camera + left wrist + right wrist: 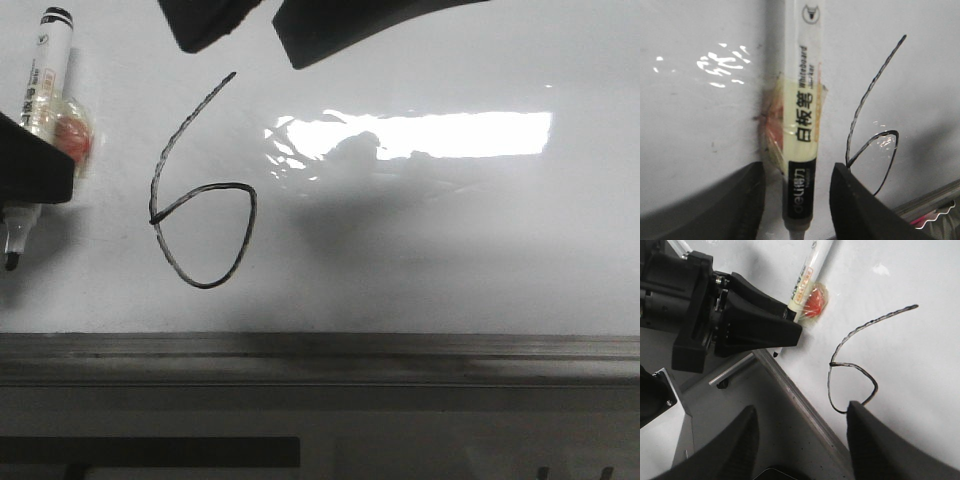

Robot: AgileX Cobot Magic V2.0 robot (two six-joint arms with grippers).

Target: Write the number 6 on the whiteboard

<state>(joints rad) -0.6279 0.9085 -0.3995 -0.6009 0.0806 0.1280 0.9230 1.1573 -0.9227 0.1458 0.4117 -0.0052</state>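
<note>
Number 6 (200, 190) sits finished on the whiteboard (450, 230) at left-centre of the front view, left tool (797, 200) open around the taped whiteboard marker (802, 125) at far left, right tool (800, 440) spread apart, holding nothing.

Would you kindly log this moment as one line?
number 6: drawn on whiteboard | marker: between left gripper fingers, beside 6 | right gripper: open
</note>
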